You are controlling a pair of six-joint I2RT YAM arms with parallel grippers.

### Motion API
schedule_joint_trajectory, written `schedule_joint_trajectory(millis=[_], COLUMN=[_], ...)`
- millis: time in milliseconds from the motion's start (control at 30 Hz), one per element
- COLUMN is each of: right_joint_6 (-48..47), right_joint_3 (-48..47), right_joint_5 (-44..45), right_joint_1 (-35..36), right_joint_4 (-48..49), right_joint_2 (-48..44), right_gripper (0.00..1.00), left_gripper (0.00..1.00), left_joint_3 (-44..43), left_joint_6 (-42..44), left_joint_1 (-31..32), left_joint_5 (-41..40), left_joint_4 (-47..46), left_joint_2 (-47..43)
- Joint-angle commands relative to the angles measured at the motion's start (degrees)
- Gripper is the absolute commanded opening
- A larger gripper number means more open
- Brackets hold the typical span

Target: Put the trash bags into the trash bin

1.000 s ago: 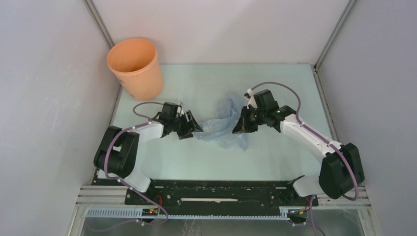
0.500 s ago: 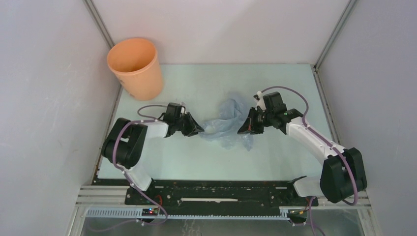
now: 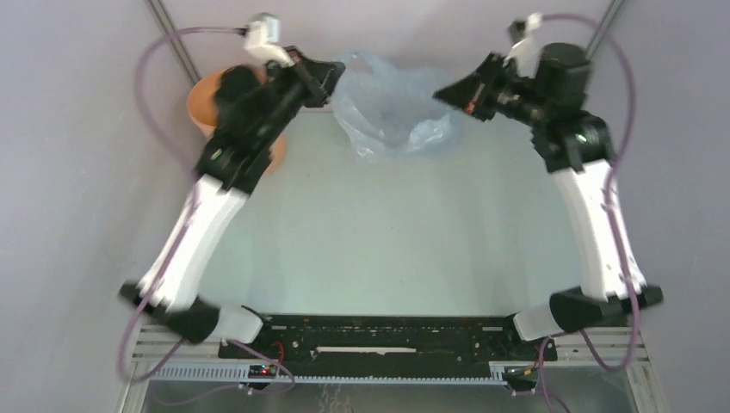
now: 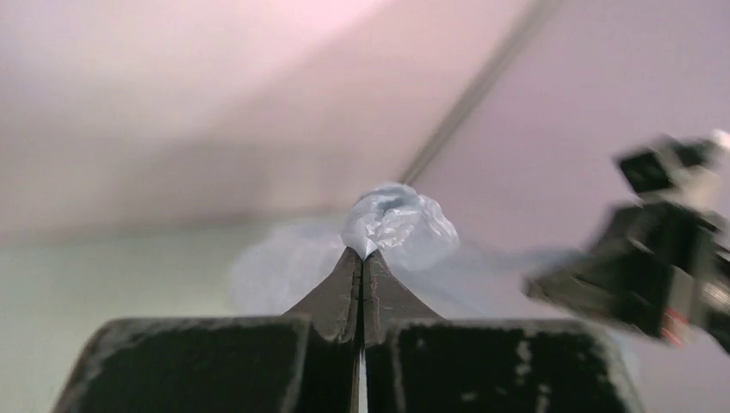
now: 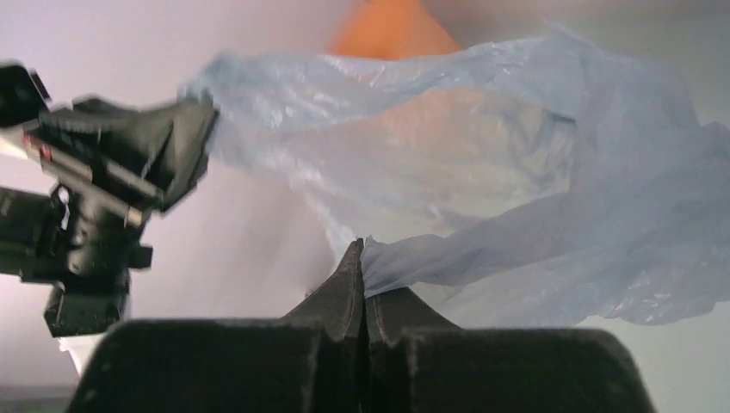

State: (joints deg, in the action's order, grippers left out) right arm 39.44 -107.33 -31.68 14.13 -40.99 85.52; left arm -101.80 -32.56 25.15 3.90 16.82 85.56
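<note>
The pale blue translucent trash bag (image 3: pixel 392 107) hangs in the air above the back of the table, stretched between both grippers. My left gripper (image 3: pixel 334 76) is shut on the bag's left edge; in the left wrist view crumpled film (image 4: pixel 398 219) bulges right past my closed tips (image 4: pixel 361 255). My right gripper (image 3: pixel 441 93) is shut on the right edge, with a twisted fold (image 5: pixel 482 249) running out of its tips (image 5: pixel 361 249). The orange trash bin (image 3: pixel 205 103) stands at the back left, mostly hidden behind my raised left arm, and shows through the film (image 5: pixel 392 30) in the right wrist view.
Grey walls enclose the table (image 3: pixel 387 232) on three sides, with corner posts at the back left (image 3: pixel 168 30) and back right (image 3: pixel 607 21). A black rail (image 3: pixel 379 331) with the arm bases runs along the near edge.
Both arms have risen from the table and swung toward the back, lifting the bag off the surface. The left gripper closed on the bag's edge before the lift. The bag now hangs spread open.
</note>
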Motion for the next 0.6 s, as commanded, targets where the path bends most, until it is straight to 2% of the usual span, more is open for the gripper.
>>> schedule_joint_trajectory(millis=[0, 100, 200, 300, 367, 467, 567], right_joint_6=[-5.9, -1.4, -0.2, -3.6, -5.4, -5.2, -4.7], right_joint_3=[-7.1, 9.9, 28.7, 44.3, 52.7, 58.3, 55.6], right_joint_5=[4.5, 0.9, -1.7, -0.9, 1.1, 2.2, 2.5], right_joint_1=[5.5, 5.0, 5.2, 8.4, 11.1, 13.1, 11.6], right_joint_4=[3.6, 11.0, 10.4, 8.3, 8.7, 10.1, 8.8], right_joint_2=[-10.6, -14.9, -16.1, -14.7, -13.8, -13.4, -14.3], right_gripper=[0.00, 0.00, 0.00, 0.00, 0.00, 0.00, 0.00], left_gripper=[0.00, 0.00, 0.00, 0.00, 0.00, 0.00, 0.00], left_joint_3=[2.3, 17.6, 34.3, 54.0, 63.2, 69.9, 63.9], left_joint_6=[16.5, 11.0, 1.1, -9.9, -14.4, -18.2, -15.9], left_joint_1=[9.8, 9.5, 7.3, 2.9, 1.7, 1.7, 1.7], left_joint_5=[-12.7, -18.8, -19.2, -10.6, -6.0, -0.1, 0.0], left_joint_4=[0.7, 3.3, 8.0, 5.7, 2.8, -3.7, -2.9], left_joint_2=[-18.2, -23.5, -27.1, -30.1, -30.9, -31.7, -30.4])
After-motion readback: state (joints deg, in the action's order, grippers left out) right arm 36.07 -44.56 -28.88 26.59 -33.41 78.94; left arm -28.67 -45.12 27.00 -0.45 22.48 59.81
